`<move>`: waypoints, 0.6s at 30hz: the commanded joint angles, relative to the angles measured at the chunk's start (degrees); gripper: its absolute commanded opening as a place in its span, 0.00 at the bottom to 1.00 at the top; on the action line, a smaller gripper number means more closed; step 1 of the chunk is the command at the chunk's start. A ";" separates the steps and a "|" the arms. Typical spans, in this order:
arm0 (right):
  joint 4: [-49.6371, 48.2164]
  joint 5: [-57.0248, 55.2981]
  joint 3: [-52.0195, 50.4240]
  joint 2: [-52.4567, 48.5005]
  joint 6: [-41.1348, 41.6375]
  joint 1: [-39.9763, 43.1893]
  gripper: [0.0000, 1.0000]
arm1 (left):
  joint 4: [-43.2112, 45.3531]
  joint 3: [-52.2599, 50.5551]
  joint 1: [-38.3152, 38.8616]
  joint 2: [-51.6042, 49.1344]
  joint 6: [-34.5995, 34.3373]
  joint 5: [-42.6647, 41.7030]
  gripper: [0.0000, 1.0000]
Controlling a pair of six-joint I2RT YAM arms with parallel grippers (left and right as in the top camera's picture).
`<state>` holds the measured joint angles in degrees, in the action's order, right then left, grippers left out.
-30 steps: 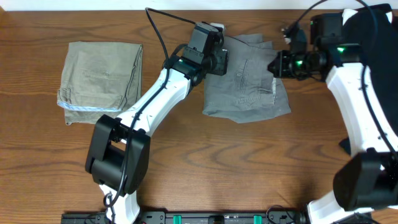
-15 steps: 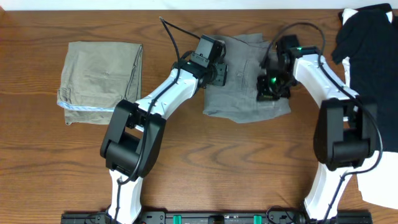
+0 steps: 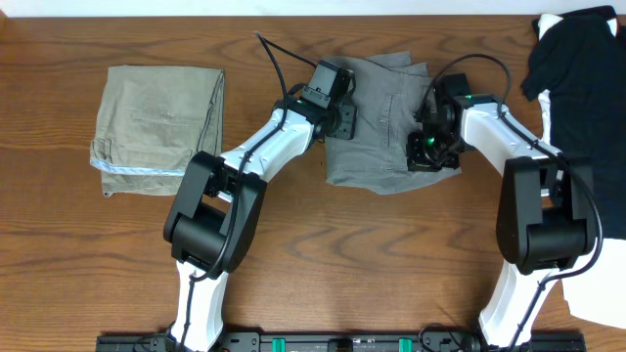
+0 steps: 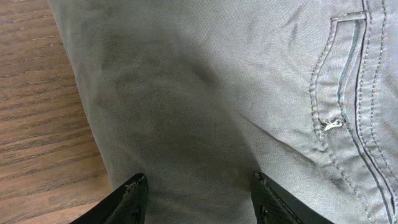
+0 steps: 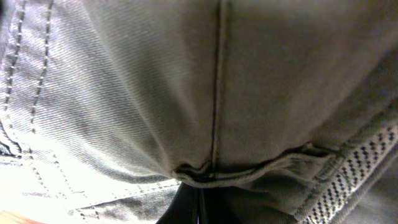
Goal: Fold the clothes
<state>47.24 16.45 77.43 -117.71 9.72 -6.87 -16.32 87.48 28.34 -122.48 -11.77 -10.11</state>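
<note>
the left tool [image 4: 198,190] stands half open and empty over the crumpled grey cotton trousers [image 3: 383,127] at the back middle of the brown wooden bench [image 3: 323,254]; the right tool [image 3: 427,152] sits at their right edge, its grip impossible to tell.

"How many clothes are you looking at?"
"Four for you: one khaki pair [image 3: 156,122]; one grey pair [image 3: 383,132]; one black garment [image 3: 584,78]; one white cloth [image 3: 602,284]."
"And your arms?"
"Two: left arm [image 3: 259,156]; right arm [image 3: 511,122]; one table [image 3: 372,254]."
</note>
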 commanded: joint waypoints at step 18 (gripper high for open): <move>13.03 0.44 25.62 1.22 -8.28 1.29 0.01 | -15.80 0.61 1.07 14.12 2.08 -1.46 0.15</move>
<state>61.25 16.73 99.48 -119.07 2.81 -6.85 -30.52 88.16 28.58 -107.13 -10.26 -10.37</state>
